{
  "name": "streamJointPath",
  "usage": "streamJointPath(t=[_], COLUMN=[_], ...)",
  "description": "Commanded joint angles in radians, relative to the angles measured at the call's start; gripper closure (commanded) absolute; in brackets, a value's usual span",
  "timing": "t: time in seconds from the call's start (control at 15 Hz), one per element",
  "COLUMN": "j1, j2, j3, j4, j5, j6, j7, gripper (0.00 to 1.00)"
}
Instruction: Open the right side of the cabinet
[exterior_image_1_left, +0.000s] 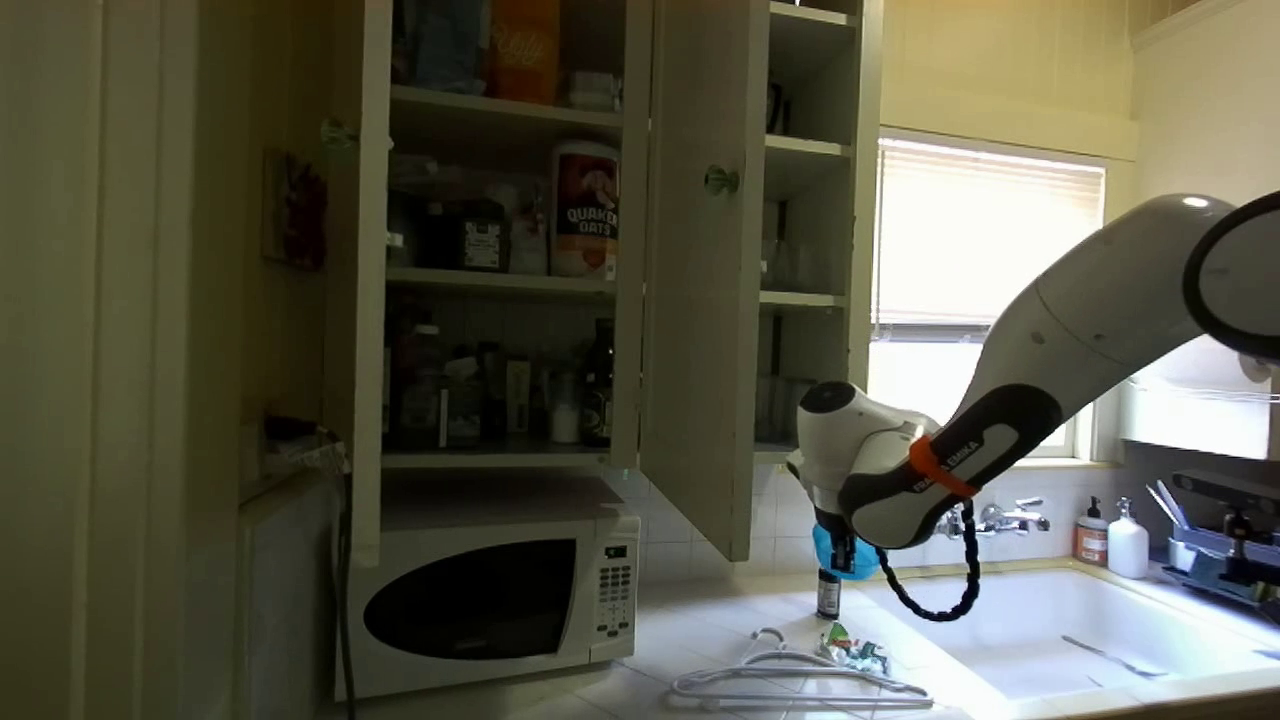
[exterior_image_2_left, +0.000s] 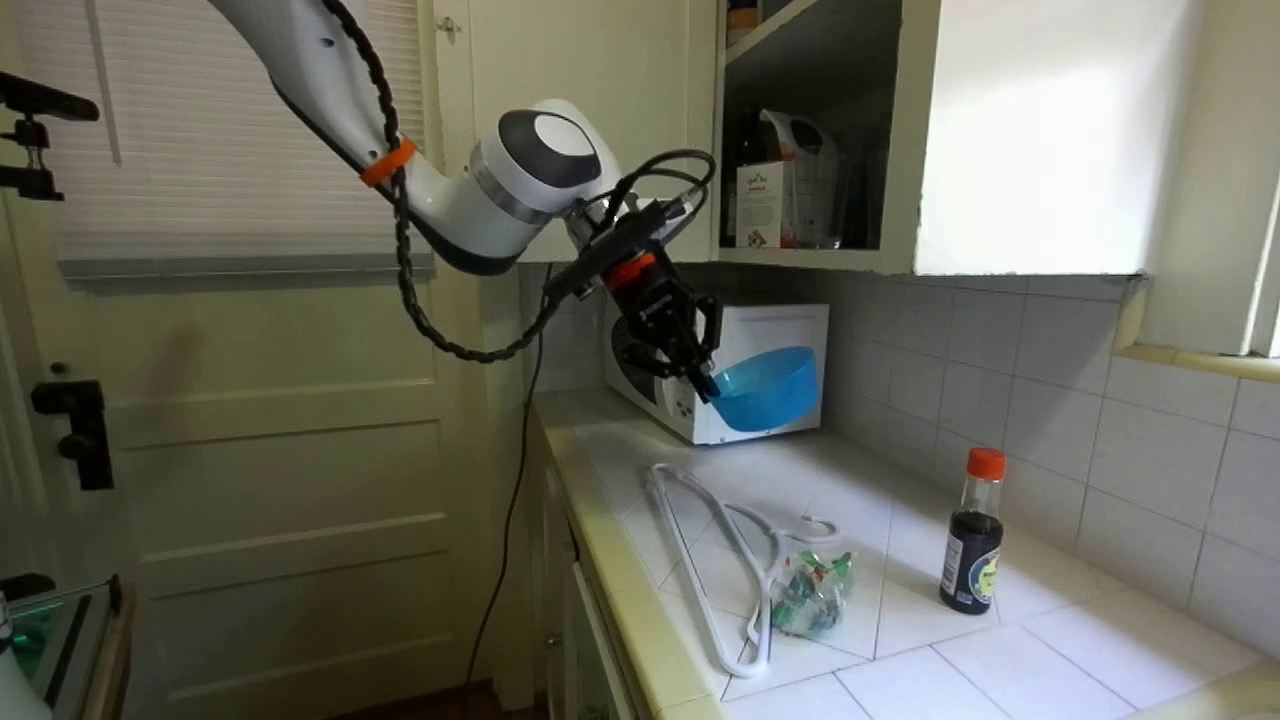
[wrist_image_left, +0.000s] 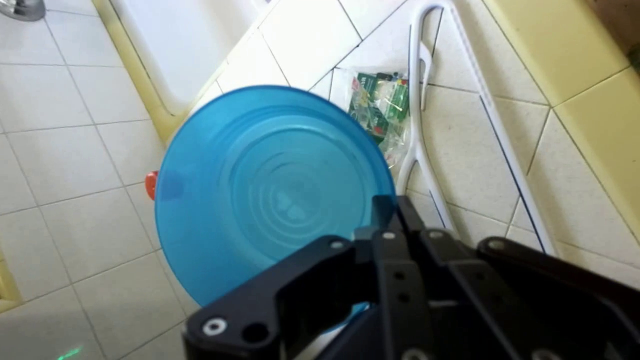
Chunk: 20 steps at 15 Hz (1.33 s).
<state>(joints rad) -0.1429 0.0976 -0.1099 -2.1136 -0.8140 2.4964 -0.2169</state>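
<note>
"Seeing the right side of the cabinet (exterior_image_1_left: 698, 330) anywhere?"

"Yes, it's hanging above and to the right of the microwave (exterior_image_1_left: 490, 600) in an exterior view. The top of the view is cutting off its upper end, and it is hiding part of the shelves (exterior_image_1_left: 808, 147) behind it."

"How is the inside of the cabinet (exterior_image_1_left: 500, 461) looking?"

"Dim. A dark bottle (exterior_image_1_left: 598, 390) is standing deep in shadow on the lowest level, and its label is blurring."

"And which way is that right side pointing?"

"Its long axis is running upright. It's standing swung out, its free edge jutting forward from the cabinet front, and a green knob (exterior_image_1_left: 720, 180) is sitting near that edge."

"What is the gripper (wrist_image_left: 393, 204) doing?"

"In the wrist view its jaws are standing nearly together, pinching the rim of a blue bowl (wrist_image_left: 290, 190). Behind the bowl, just a red cap (wrist_image_left: 151, 185) is peeking out."

"Anything else hard to read?"

"Print on the clear packet (wrist_image_left: 380, 107) beside the white hanger (wrist_image_left: 415, 115) is blurring."
</note>
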Motion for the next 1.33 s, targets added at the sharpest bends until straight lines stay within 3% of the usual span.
streamJointPath(t=[0.0, 0.4, 0.47, 0.67, 0.8, 1.27], j1=[0.000, -0.040, -0.004, -0.012, 0.008, 0.033], j2=[0.109, 0.173, 0.166, 0.168, 0.127, 0.240], j3=[-0.006, 0.032, -0.003, 0.008, -0.015, 0.032], j4=[0.059, 0.059, 0.045, 0.055, 0.044, 0.187], j5=[0.076, 0.424, 0.337, 0.400, 0.341, 0.399], j6=[-0.020, 0.036, 0.022, 0.024, -0.001, -0.136], j7=[-0.003, -0.204, -0.132, -0.178, -0.127, -0.216], gripper=[0.99, 0.99, 0.96, 0.96, 0.99, 0.99])
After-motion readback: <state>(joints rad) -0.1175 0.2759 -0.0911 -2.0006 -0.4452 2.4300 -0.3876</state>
